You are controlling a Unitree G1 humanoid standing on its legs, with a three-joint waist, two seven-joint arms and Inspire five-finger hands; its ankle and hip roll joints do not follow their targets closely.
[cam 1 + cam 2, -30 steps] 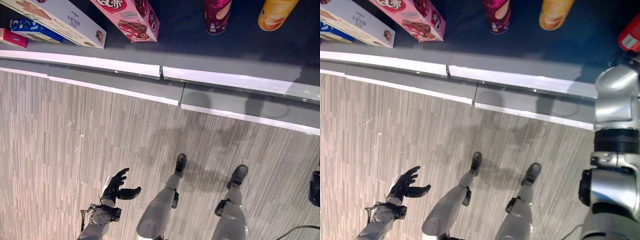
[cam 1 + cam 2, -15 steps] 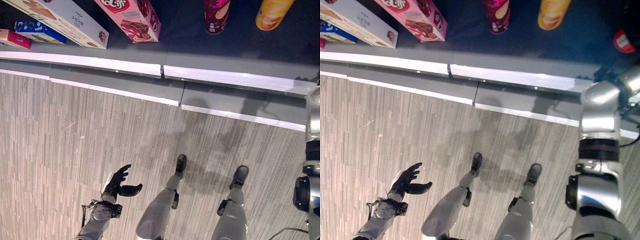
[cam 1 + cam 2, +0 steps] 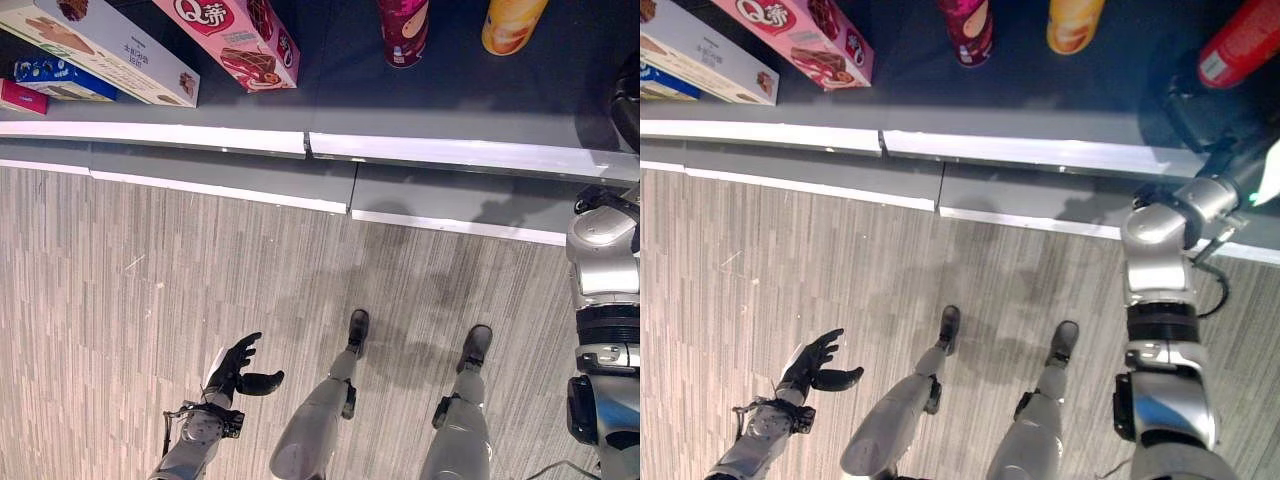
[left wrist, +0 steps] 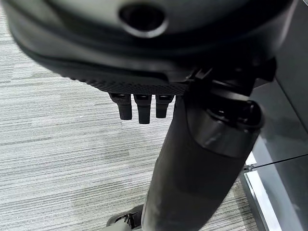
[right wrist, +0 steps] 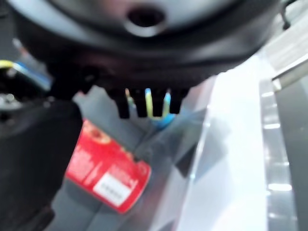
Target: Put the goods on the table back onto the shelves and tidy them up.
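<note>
Down by the robot's side, over the grey striped floor (image 3: 150,300), the left hand (image 3: 238,368) hangs with its dark fingers (image 4: 138,108) straight and apart and nothing in them; it looks idle, kept low and out of the way while the other arm works. Farther out, the right arm reaches over the pale front edge of the dark grey shelf (image 3: 1040,155), and the right hand (image 3: 1200,125) sits just beside the red cylindrical can (image 3: 1237,45), which stands upright on the shelf board. From its own wrist view the can (image 5: 108,171) shows past the short dark fingers (image 5: 139,106), which look fairly straight and not wrapped round it, so the hand seems placed to nudge or take the can, though I cannot tell whether they touch.

Beyond, along the same board, stand a dark red tube (image 3: 403,30) and a yellow tube (image 3: 513,22), well apart from the can. At the far left lie a pink snack box (image 3: 235,40), a long white box (image 3: 95,50) and a blue packet (image 3: 60,80), leaving the reach unobstructed.
</note>
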